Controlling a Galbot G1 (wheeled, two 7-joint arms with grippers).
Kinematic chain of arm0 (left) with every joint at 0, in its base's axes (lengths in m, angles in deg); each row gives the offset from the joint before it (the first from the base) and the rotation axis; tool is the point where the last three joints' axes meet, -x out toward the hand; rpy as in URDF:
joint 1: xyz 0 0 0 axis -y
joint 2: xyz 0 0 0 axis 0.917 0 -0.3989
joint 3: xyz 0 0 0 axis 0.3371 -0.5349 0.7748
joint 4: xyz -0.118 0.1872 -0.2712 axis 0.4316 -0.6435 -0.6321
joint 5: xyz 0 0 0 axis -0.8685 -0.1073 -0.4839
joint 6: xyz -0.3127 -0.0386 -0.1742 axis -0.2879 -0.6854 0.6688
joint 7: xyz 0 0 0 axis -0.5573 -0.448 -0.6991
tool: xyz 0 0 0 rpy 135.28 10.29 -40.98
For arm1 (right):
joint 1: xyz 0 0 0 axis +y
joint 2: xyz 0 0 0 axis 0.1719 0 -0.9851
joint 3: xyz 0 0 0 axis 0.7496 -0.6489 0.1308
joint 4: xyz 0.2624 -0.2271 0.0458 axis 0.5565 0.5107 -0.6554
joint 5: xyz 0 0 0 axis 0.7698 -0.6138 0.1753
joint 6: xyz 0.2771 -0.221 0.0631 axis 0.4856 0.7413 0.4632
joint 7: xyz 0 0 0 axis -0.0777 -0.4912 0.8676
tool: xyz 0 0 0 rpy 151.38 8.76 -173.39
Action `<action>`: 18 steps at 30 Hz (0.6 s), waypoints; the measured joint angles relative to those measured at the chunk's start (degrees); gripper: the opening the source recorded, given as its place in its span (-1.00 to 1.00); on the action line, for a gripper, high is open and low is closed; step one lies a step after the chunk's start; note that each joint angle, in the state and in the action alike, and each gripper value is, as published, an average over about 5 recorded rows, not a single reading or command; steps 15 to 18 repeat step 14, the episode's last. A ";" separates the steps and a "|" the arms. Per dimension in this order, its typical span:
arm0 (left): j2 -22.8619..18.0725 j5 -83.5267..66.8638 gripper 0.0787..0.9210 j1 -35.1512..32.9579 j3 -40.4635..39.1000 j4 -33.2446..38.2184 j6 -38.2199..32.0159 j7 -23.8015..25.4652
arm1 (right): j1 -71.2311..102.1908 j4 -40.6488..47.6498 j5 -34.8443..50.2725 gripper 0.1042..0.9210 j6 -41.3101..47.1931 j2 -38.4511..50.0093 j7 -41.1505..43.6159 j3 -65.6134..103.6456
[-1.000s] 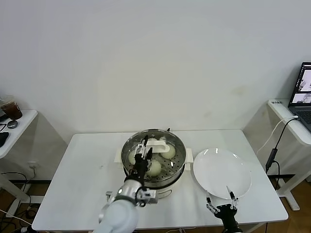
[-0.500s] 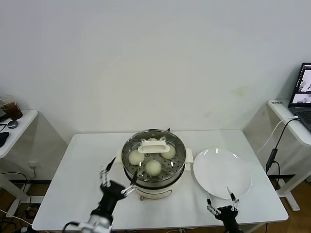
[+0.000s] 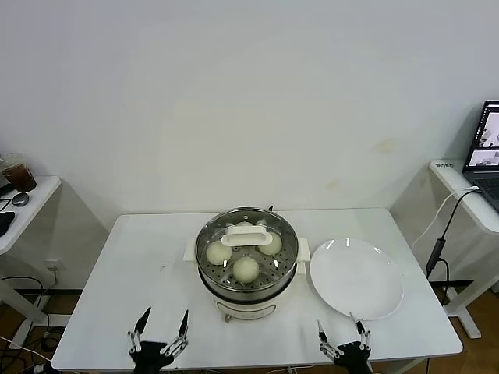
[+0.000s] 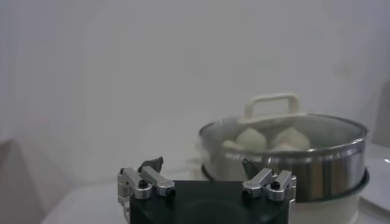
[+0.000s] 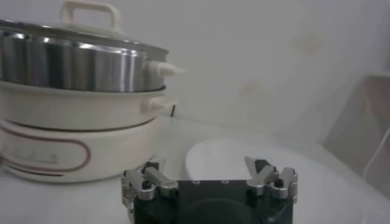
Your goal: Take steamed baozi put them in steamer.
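My left gripper (image 3: 161, 333) hangs well above the near edge of the table (image 3: 125, 265), left of the steamer (image 3: 246, 269), its fingers spread apart and holding nothing. My right gripper (image 3: 341, 336) sits at the near edge too, just in front of the white plate (image 3: 356, 277), fingers likewise apart and empty. The steamer stands mid-table on its cream base, the glass lid (image 3: 247, 234) with its white handle resting on top. Through the lid I see the baozi (image 3: 246, 269) lying on the perforated tray, the nearest one at the front, others behind it
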 measured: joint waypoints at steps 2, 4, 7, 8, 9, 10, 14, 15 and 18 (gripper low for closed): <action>-0.34 -0.92 0.77 -0.92 0.38 -0.87 -1.25 0.02 | 0.26 -0.13 0.38 0.76 0.16 0.23 -0.10 -0.38; -0.63 -1.57 0.77 -1.65 0.75 -1.55 -2.26 0.04 | 0.47 -0.20 0.65 0.76 0.28 0.43 -0.17 -0.72; -0.99 -2.28 0.77 -2.52 1.17 -2.43 -3.41 0.14 | 0.77 -0.36 0.98 0.76 0.41 0.67 -0.20 -1.29; -1.08 -2.46 0.77 -2.73 1.28 -2.72 -3.71 0.20 | 0.87 -0.43 1.06 0.76 0.43 0.73 -0.20 -1.48; -1.17 -2.63 0.77 -2.92 1.39 -2.99 -3.97 0.27 | 0.97 -0.50 1.14 0.76 0.46 0.78 -0.19 -1.63; -1.24 -2.77 0.77 -3.09 1.50 -3.25 -4.19 0.36 | 1.06 -0.56 1.19 0.76 0.49 0.84 -0.19 -1.76; -1.37 -3.07 0.77 -3.51 1.96 -3.81 -4.69 0.67 | 1.29 -0.66 1.29 0.76 0.53 1.02 -0.17 -2.02; -1.37 -3.07 0.77 -3.51 1.96 -3.81 -4.69 0.67 | 1.29 -0.66 1.29 0.76 0.53 1.02 -0.17 -2.02; -1.37 -3.07 0.77 -3.51 1.96 -3.81 -4.69 0.67 | 1.29 -0.66 1.29 0.76 0.53 1.02 -0.17 -2.02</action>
